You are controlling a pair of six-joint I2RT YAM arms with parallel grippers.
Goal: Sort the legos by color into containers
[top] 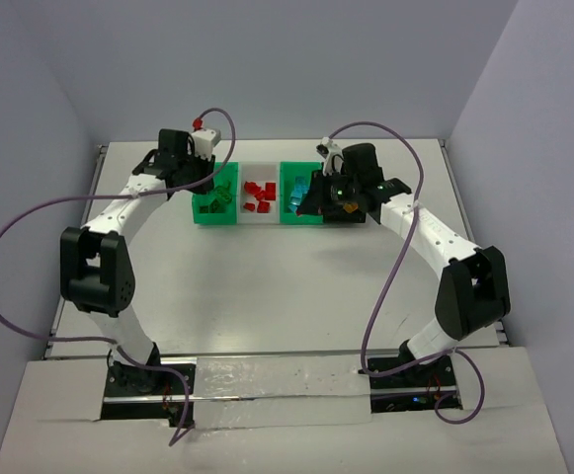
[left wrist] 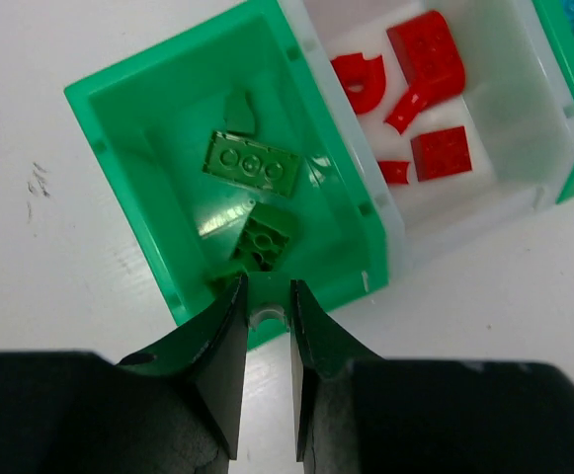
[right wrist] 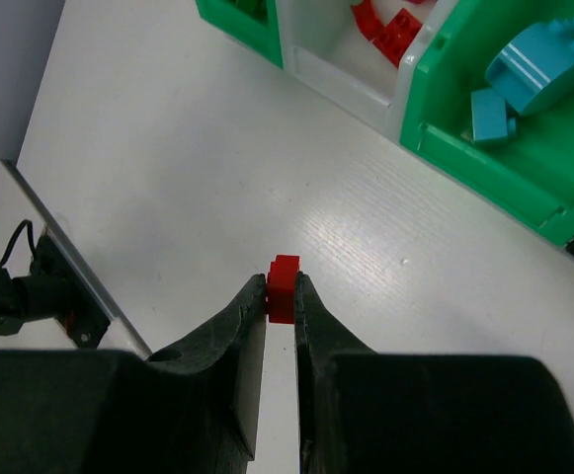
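Three containers stand in a row at the back: a green bin (top: 207, 212) with green legos (left wrist: 252, 163), a white bin (top: 259, 213) with red legos (left wrist: 430, 54), and a second green bin (top: 301, 219) with cyan legos (right wrist: 533, 64). The black container is mostly hidden under my right arm. My left gripper (left wrist: 267, 296) is over the near wall of the left green bin (left wrist: 128, 148), shut on a small green lego (left wrist: 267, 293). My right gripper (right wrist: 283, 286) hangs above the bare table in front of the bins, shut on a red lego (right wrist: 285, 281).
The white table (top: 267, 286) is walled by grey panels at the back and sides. Purple cables (top: 385, 286) loop from both arms. A metal rail with a black fitting (right wrist: 30, 286) runs along the table's edge in the right wrist view.
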